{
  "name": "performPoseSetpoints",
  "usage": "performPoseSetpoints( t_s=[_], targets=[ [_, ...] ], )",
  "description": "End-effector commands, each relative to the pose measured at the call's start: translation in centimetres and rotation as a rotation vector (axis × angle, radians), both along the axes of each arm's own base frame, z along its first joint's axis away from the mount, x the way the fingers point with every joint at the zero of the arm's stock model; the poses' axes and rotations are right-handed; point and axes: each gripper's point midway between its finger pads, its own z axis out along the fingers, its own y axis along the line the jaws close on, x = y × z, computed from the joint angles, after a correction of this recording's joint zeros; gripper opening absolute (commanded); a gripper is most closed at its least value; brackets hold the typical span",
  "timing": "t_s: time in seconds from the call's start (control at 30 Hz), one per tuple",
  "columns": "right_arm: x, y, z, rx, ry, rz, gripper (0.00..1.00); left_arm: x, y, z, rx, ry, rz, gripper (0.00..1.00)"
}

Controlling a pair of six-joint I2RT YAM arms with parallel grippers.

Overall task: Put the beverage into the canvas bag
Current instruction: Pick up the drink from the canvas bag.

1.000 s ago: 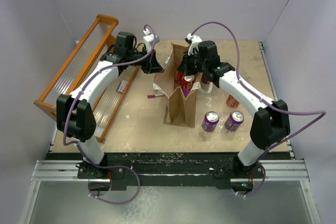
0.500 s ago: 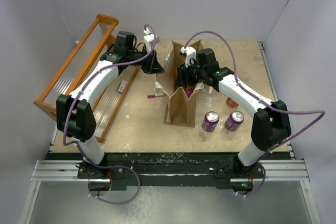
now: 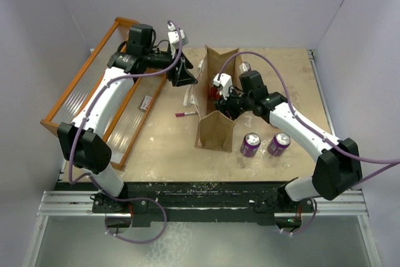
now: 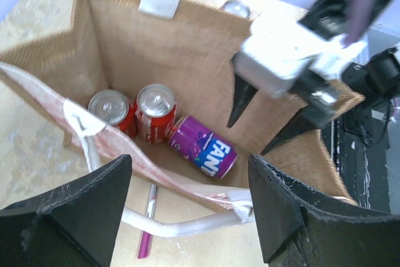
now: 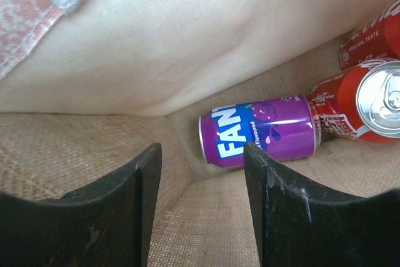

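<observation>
The tan canvas bag (image 3: 215, 134) stands open in the middle of the table. On its floor a purple Fanta can (image 4: 201, 147) (image 5: 262, 130) lies on its side next to two red cans (image 4: 155, 112). My right gripper (image 3: 226, 103) (image 5: 201, 154) reaches into the bag mouth, open, with nothing between its fingers and the purple can just beyond them. My left gripper (image 3: 185, 79) (image 4: 189, 176) hovers open over the bag's left rim. A white loop handle (image 4: 181, 226) hangs slack below it, untouched.
Two purple cans (image 3: 250, 144) (image 3: 279, 144) stand on the table right of the bag. Another can top (image 4: 236, 8) shows behind the bag. A pink pen (image 3: 185, 114) lies left of the bag. The orange slatted rack (image 3: 81, 92) runs along the left edge.
Both grippers have gone from shut to open. The right one has dipped into the bag and the purple can now lies loose on the floor. The left arm has drawn back from the bag's rim.
</observation>
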Motion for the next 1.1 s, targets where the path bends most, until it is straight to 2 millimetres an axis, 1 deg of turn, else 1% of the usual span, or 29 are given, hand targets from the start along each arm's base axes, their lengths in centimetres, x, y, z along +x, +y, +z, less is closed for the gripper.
performPoseSetpoints(
  t_s=[0.0,0.07,0.13,0.2,0.33,0.4,0.47,0.57,0.67,0.73,0.8,0.9,0.97,1.07],
  targets=[
    [0.1,0.9,0.8,0.036,0.041,-0.010,0.57,-4.9,-0.7,5.0,-0.042,-0.119,-0.216,0.76],
    [0.5,1.0,1.5,0.057,0.024,-0.031,0.57,-7.2,-1.8,4.6,0.001,-0.127,-0.297,0.76],
    [1.2,1.0,2.2,0.089,0.020,-0.065,0.57,-9.7,-2.8,3.7,0.057,-0.151,-0.378,0.76],
    [1.6,0.8,2.7,0.104,0.026,-0.082,0.57,-11.6,-3.3,2.8,0.086,-0.152,-0.436,0.76],
    [2.5,-0.1,3.1,0.112,0.056,-0.120,0.56,-13.9,-4.2,1.4,0.105,-0.129,-0.499,0.75],
    [2.8,-0.5,3.3,0.121,0.063,-0.130,0.55,-14.7,-4.8,0.2,0.136,-0.125,-0.527,0.75],
    [3.1,-0.9,3.6,0.133,0.067,-0.136,0.54,-14.9,-5.4,-1.5,0.173,-0.104,-0.531,0.73],
    [3.1,-1.0,3.8,0.134,0.073,-0.126,0.52,-14.3,-6.2,-3.2,0.215,-0.089,-0.503,0.73],
    [2.7,-1.1,3.5,0.126,0.087,-0.117,0.50,-13.7,-6.6,-4.3,0.238,-0.102,-0.480,0.74],
    [2.5,-1.3,3.3,0.124,0.093,-0.124,0.49,-13.7,-6.6,-4.9,0.252,-0.111,-0.469,0.73],
    [2.4,-1.4,3.3,0.124,0.090,-0.133,0.47,-14.0,-6.4,-5.6,0.268,-0.115,-0.478,0.70],
    [2.4,-1.4,3.4,0.129,0.087,-0.139,0.46,-14.7,-6.2,-6.6,0.285,-0.106,-0.489,0.60],
    [2.4,-1.5,3.4,0.126,0.089,-0.133,0.44,-14.9,-6.0,-6.2,0.281,-0.111,-0.486,0.58],
    [2.1,-1.5,3.3,0.122,0.093,-0.126,0.40,-14.9,-6.1,-4.6,0.244,-0.150,-0.460,0.60]
  ],
)
